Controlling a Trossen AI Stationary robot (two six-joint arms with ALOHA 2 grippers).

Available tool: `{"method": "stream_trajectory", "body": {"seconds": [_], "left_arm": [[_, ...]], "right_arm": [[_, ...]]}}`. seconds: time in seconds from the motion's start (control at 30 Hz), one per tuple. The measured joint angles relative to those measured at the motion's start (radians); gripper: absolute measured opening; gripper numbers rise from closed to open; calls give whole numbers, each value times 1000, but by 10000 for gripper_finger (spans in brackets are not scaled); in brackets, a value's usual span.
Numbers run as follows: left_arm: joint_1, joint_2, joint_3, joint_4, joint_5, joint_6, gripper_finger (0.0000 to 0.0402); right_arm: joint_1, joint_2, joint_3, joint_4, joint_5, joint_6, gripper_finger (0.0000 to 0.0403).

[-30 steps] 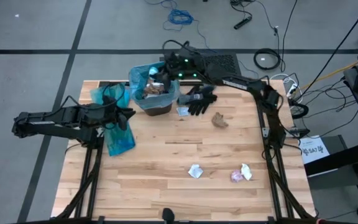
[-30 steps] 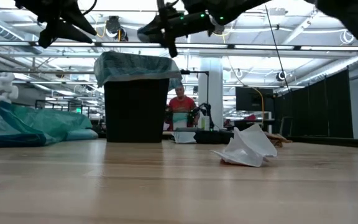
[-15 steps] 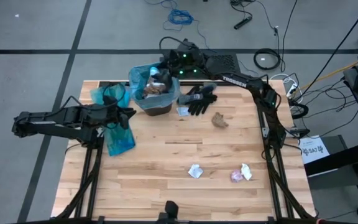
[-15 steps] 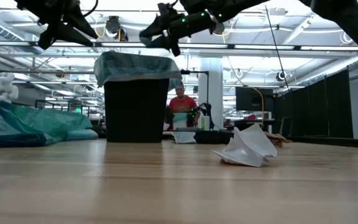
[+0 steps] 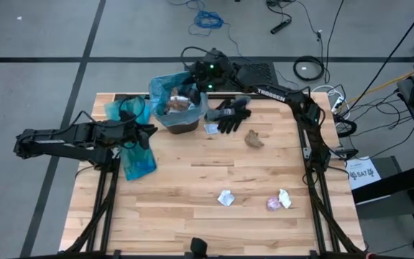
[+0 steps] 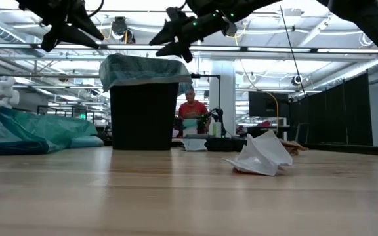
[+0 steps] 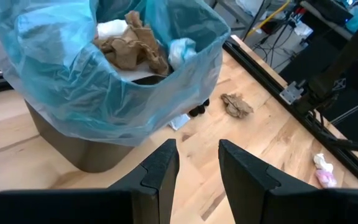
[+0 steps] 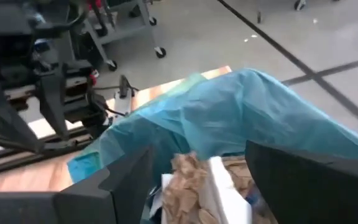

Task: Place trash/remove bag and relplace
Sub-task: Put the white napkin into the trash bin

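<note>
The right gripper (image 5: pixel 190 85) hung over the bin (image 5: pixel 182 121), fingers spread wide and empty. The bin's blue bag (image 7: pixel 104 106) held brown and white trash (image 7: pixel 132 43). More scraps lay loose on the table (image 5: pixel 192 194): brown paper (image 5: pixel 254 139), a white one (image 5: pixel 226 197), a pink-white pair (image 5: pixel 279 201). The left gripper (image 7: pixel 194 171) waited beside the bin, fingers narrowly parted, holding nothing.

You see the right pincer (image 5: pixel 190 80) above the blue-lined bin (image 5: pixel 177 105), upper centre, with scraps (image 5: pixel 226 198) low on the bench (image 5: pixel 192 183).
</note>
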Motion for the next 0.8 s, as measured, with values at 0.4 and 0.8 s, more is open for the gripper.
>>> {"method": "stream_trajectory", "body": {"seconds": [0.4,0.8], "left_arm": [[0,0,0,3,-16,0,120],[0,0,0,-3,3,64,120]], "right_arm": [[-13,-90,0,-149,31,-5,247],[-23,-245,0,-967,155,85,247]]}}
